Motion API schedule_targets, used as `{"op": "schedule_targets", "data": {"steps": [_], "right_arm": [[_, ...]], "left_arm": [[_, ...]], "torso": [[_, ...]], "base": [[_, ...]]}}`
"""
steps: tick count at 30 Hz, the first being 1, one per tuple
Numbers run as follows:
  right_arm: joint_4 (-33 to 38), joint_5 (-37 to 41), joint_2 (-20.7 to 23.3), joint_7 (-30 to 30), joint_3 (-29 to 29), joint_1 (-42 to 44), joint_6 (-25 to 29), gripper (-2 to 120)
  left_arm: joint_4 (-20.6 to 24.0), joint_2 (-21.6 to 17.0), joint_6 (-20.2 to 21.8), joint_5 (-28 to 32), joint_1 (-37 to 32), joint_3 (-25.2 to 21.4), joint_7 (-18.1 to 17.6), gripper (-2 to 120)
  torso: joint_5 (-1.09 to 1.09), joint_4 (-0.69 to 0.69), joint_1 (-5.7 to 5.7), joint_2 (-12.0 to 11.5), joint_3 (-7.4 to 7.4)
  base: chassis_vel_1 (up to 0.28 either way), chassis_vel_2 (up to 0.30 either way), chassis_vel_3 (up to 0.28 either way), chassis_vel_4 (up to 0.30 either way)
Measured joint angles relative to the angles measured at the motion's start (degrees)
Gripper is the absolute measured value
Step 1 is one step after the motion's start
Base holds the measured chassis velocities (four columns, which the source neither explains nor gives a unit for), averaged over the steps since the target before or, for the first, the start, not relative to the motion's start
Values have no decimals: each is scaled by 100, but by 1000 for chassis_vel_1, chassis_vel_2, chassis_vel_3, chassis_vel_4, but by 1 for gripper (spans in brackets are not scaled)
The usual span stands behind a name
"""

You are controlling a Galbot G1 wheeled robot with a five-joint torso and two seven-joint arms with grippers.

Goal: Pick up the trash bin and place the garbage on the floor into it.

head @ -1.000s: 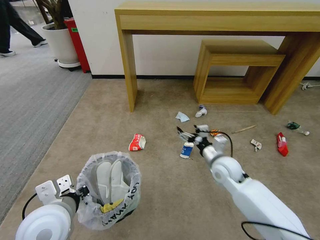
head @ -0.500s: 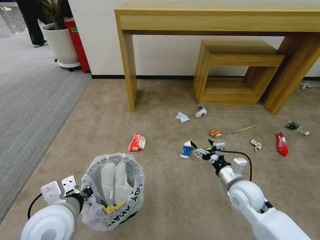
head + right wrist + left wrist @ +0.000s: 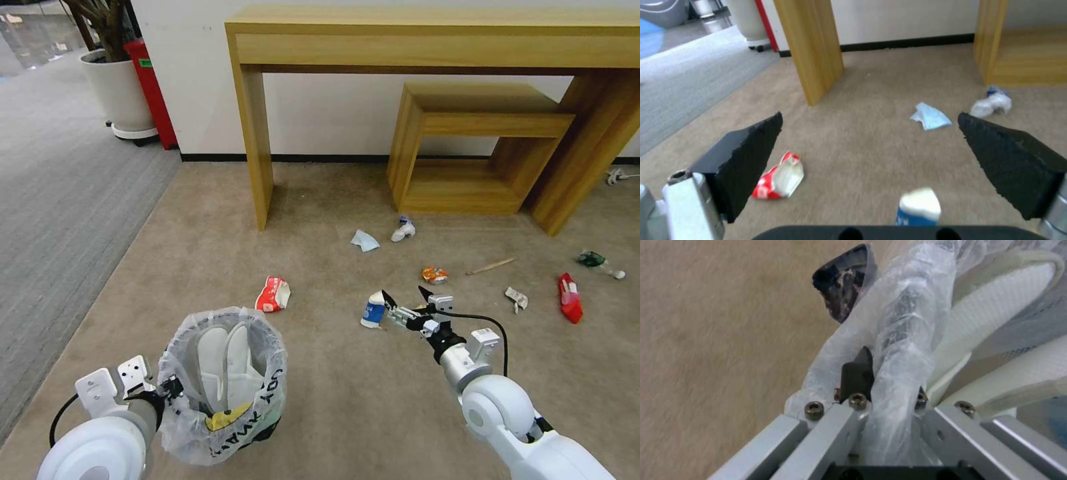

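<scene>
The trash bin (image 3: 223,393), black with a translucent lettered bag, hangs low at my left, and my left gripper (image 3: 170,388) is shut on its bag-wrapped rim (image 3: 902,323). Two white slippers (image 3: 223,360) stand inside it. My right gripper (image 3: 405,295) is open just above the beige floor (image 3: 333,393), right beside the blue-white carton (image 3: 372,311). In the right wrist view the carton (image 3: 918,206) lies below the gripper (image 3: 870,116). Still on the floor are a crushed red cup (image 3: 273,294), an orange can (image 3: 433,274), a stick (image 3: 491,266), tissues (image 3: 365,240), a red wrapper (image 3: 570,297) and a green-labelled bottle (image 3: 597,261).
A tall wooden desk (image 3: 433,40) stands against the wall, with a lower wooden table (image 3: 480,147) under it. Grey striped carpet (image 3: 60,200) lies to the left, beside a white planter (image 3: 117,90) and a red object (image 3: 153,87). A cable (image 3: 617,177) lies by the right wall.
My right gripper has drawn back toward me, from beyond the carton to right beside it, and has sunk lower. The head camera has shifted slightly. The left gripper keeps hold of the bin.
</scene>
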State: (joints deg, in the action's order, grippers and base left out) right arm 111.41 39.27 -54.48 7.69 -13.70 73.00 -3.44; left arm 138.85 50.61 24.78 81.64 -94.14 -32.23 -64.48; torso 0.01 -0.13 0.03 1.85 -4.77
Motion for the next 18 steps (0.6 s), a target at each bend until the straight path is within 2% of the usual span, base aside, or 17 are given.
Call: {"op": "schedule_targets", "data": {"steps": [5, 18], "right_arm": [[-35, -49, 16, 1, 62, -21, 5, 100], [1, -57, 90, -93, 59, 61, 96, 100]], "left_arm": [[6, 31, -3, -35, -15, 10, -1, 1], [23, -119, -43, 25, -29, -110, -90, 1]], "torso": [[-2, 0, 2, -1, -2], [-2, -1, 0, 0, 1]], "base": [[-133, 152, 160, -113], [9, -10, -5, 13]]}}
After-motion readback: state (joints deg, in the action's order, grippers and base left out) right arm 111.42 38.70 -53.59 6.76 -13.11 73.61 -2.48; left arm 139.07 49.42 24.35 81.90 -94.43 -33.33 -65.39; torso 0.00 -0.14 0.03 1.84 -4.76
